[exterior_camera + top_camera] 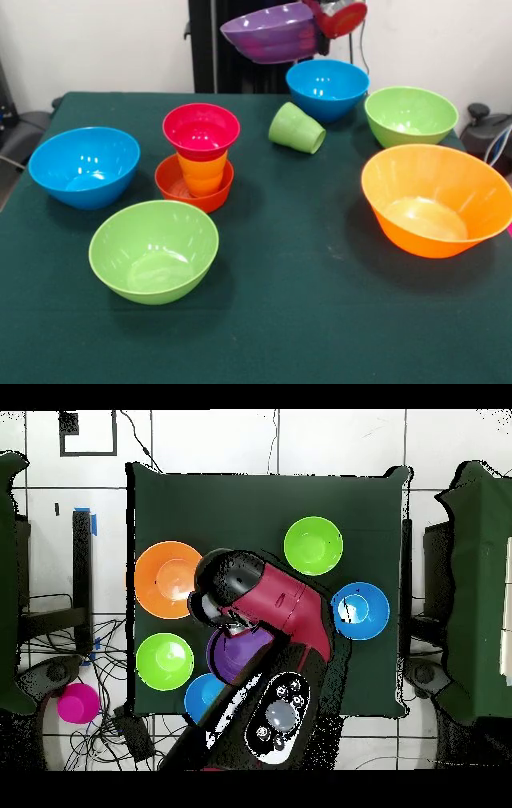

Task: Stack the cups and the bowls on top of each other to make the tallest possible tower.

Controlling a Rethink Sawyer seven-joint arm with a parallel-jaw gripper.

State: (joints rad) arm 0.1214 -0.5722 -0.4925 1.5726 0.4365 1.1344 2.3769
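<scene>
My gripper is shut on the right rim of the shallow purple bowl and holds it high above the table's far side. The bowl also shows under the arm in the overhead view. The tower stands left of centre: a small red-orange bowl, an orange cup upright in it, and a magenta bowl on top. The arm hides the tower in the overhead view. The light green cup lies on its side behind the tower, to the right.
Blue bowls sit at the left and far centre. Green bowls sit at the near left and far right. The largest orange bowl stands at the right edge. A pink object lies off the table.
</scene>
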